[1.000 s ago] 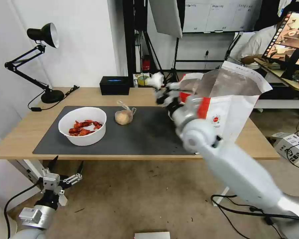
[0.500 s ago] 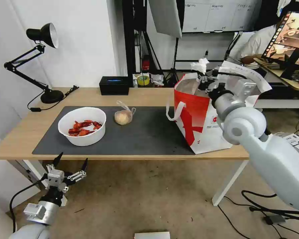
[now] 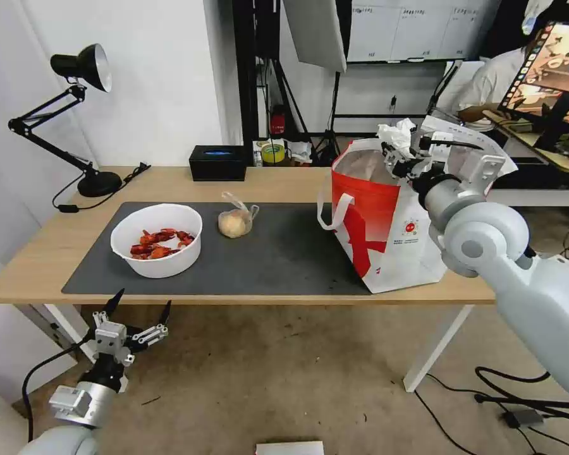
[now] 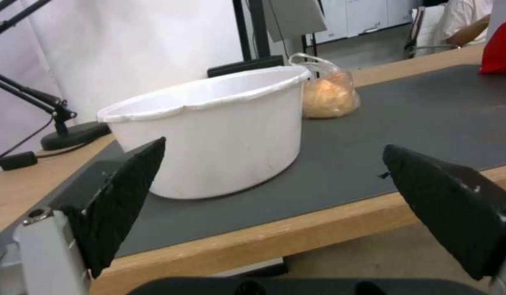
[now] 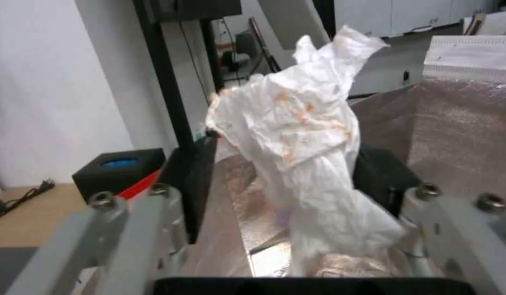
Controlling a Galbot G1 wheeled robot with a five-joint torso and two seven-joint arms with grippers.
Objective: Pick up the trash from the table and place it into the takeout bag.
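Crumpled white tissue (image 3: 396,134), stained orange in spots, is between the black fingers of the right gripper (image 3: 403,151), which is opening to let it go directly above the open mouth of the tall red-and-white takeout bag (image 3: 379,221) with silver foil lining. From the right wrist view, tissue (image 5: 308,164) hangs over the foil interior (image 5: 461,135), being released.

Bag stands upright at the right end of the long light-wood table (image 3: 171,183), partly on the dark grey rectangular mat (image 3: 278,253), white loop handle hanging on its near side.

On the mat, left part: white round plastic bowl (image 3: 157,239) holding red crayfish shells. Just beside it, toward the middle: clear bag with a tan bun (image 3: 236,219), apart from the bowl.

Left gripper (image 3: 129,314) is held in front of the table's front edge, slightly above the table top, near the bowl's side, fingers spread wide, holding nothing.

Black rectangular box (image 3: 219,162) sits at the table's back edge; black desk lamp (image 3: 76,114) at the far left corner.
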